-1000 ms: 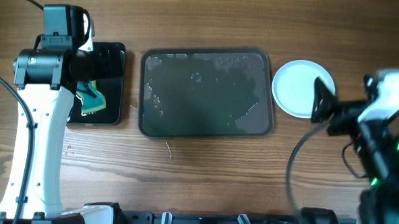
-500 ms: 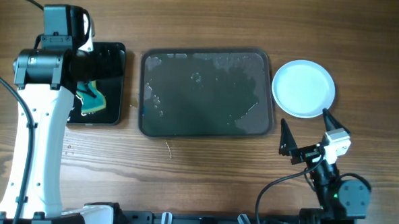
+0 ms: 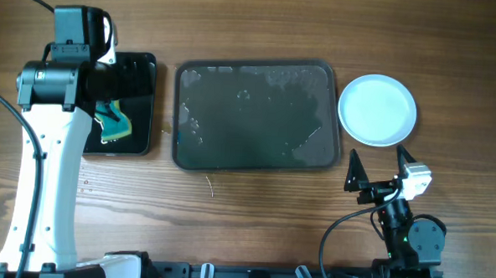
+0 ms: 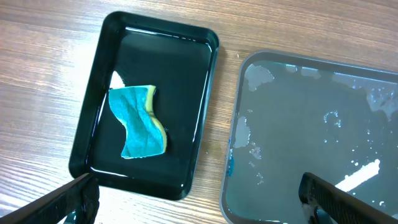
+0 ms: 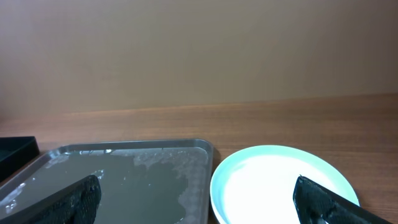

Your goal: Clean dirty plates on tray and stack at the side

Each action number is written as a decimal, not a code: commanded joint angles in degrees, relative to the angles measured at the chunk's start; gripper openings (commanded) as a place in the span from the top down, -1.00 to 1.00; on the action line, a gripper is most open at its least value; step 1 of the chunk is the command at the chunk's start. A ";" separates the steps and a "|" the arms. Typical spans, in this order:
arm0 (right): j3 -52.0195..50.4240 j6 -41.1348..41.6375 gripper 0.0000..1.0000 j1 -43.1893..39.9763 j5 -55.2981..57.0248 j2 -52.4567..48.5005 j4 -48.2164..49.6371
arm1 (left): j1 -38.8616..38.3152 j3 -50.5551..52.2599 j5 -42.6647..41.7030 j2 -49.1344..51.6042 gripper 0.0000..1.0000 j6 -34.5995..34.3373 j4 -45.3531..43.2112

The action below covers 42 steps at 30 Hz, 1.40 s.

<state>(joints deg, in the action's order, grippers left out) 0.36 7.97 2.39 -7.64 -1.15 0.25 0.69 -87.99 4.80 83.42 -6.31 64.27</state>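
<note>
The dark grey tray [image 3: 257,114] lies mid-table, wet and streaked, with nothing on it. The white plates [image 3: 378,109] sit stacked on the wood just right of the tray; I cannot tell how many. The top plate [image 5: 280,186] is clean with a bluish rim. My right gripper [image 3: 379,166] hovers open just in front of the plates, facing them, with nothing held. In the right wrist view its fingers frame the tray [image 5: 124,180] and the plate. My left gripper [image 4: 199,211] hangs open over the gap between the small black tray [image 4: 177,68] and the grey tray [image 4: 298,124].
A teal and yellow sponge [image 4: 138,121] lies in the wet black tray [image 3: 142,76] at the left, partly under my left arm [image 3: 50,147]. A small scrap [image 3: 210,184] lies on the wood in front of the grey tray. A black rail [image 3: 250,277] runs along the front edge.
My right arm has pulled back from beside the plates toward the front edge, and its gripper now faces them from the front. The left arm has not moved.
</note>
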 commanded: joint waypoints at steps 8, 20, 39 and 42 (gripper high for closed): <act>-0.07 1.18 -0.99 0.33 0.87 0.98 0.17 | -0.22 -0.20 -0.31 0.22 -1.00 -0.55 -0.13; -0.07 1.18 -0.99 0.33 0.87 0.98 0.17 | 0.07 -0.20 0.83 -0.15 -1.00 0.28 -0.13; -0.07 1.18 -1.00 0.33 0.87 0.98 0.17 | 0.00 44.24 -3.98 -44.26 -1.00 -0.13 -40.35; -0.07 1.18 -0.99 0.33 0.87 0.98 0.17 | 0.00 56.96 -5.49 -54.03 -1.00 -0.13 -49.13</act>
<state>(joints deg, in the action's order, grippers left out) 0.36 7.97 2.39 -7.60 -0.91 0.25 0.71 -42.65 1.56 37.65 -6.31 19.86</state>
